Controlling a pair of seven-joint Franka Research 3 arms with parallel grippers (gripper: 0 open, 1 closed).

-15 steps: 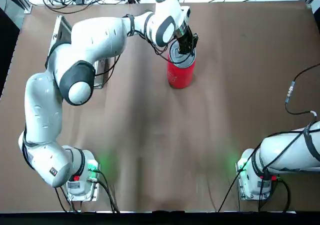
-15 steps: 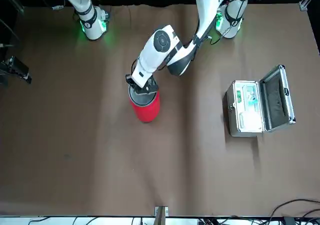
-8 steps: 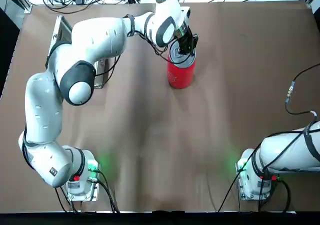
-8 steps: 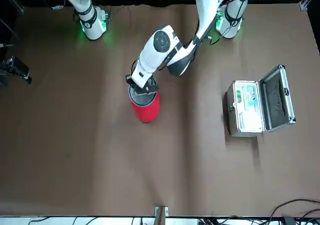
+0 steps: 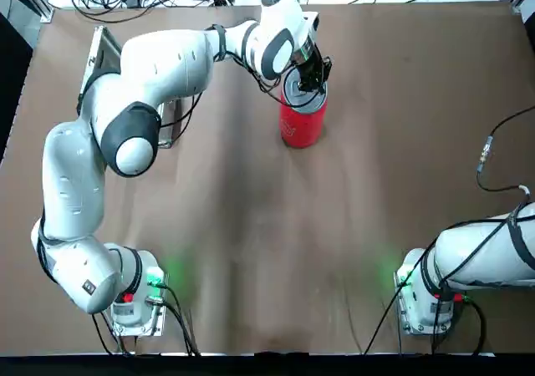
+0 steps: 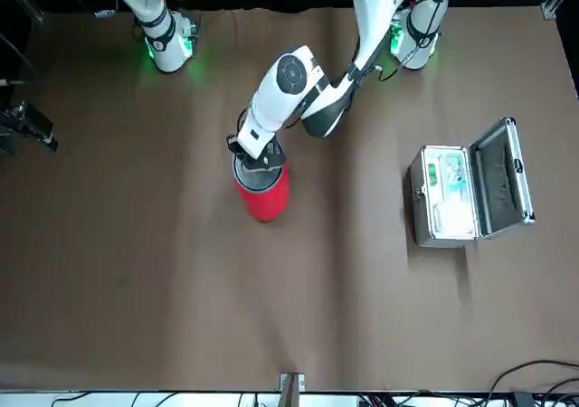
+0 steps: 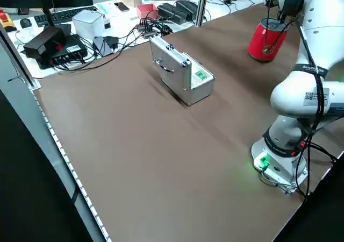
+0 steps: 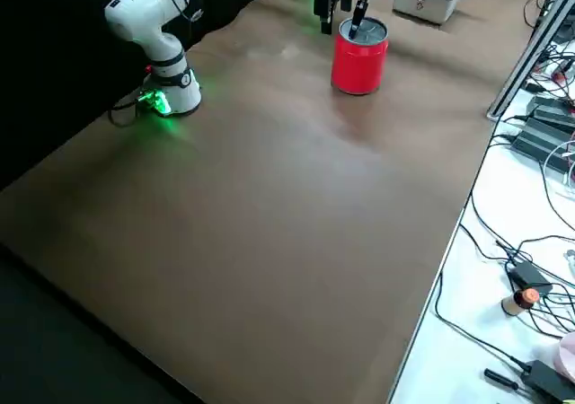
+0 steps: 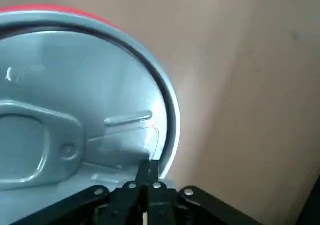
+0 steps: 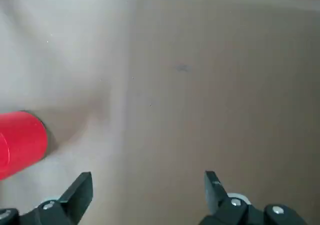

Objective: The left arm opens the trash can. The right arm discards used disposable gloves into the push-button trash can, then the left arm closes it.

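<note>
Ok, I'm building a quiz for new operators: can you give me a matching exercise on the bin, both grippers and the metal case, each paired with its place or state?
Things:
1. trash can
2. left gripper
3. right gripper
4. metal case

Places or states:
A. open, over bare table, away from the trash can
B. cover raised, on the robot's left side of the table
C. red, upright, closed on top
D. shut, tip at the trash can's top

Pairs: 1-C, 2-D, 3-A, 4-B
</note>
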